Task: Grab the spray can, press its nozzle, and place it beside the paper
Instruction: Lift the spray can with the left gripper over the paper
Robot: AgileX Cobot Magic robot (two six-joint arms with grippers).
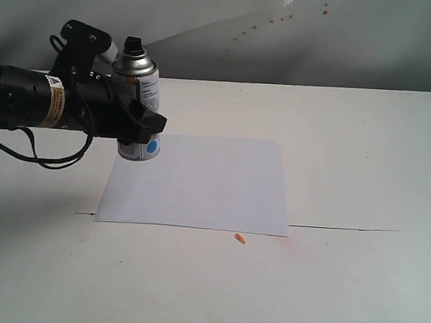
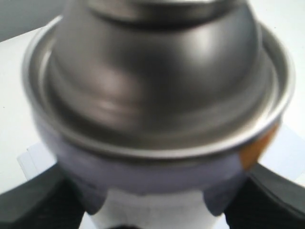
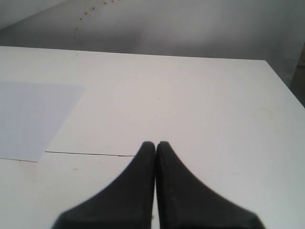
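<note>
The spray can [image 1: 138,104] hangs upright in the air over the paper's far left corner, silver shoulder up, blue dot near its base. Its black nozzle [image 1: 132,47] sticks up free on top. My left gripper [image 1: 141,121] is shut on the can's body from the left. In the left wrist view the can's silver shoulder [image 2: 157,90] fills the picture, with black fingers [image 2: 35,200] at both sides of the white body. The white paper [image 1: 199,182] lies flat at the table's middle. My right gripper [image 3: 156,145] is shut on nothing, above bare table, with the paper [image 3: 33,117] off to one side.
A small orange fleck [image 1: 240,238] lies just in front of the paper's near edge. A thin dark seam [image 1: 344,229] runs across the white table [image 1: 364,157]. The right arm does not show in the exterior view.
</note>
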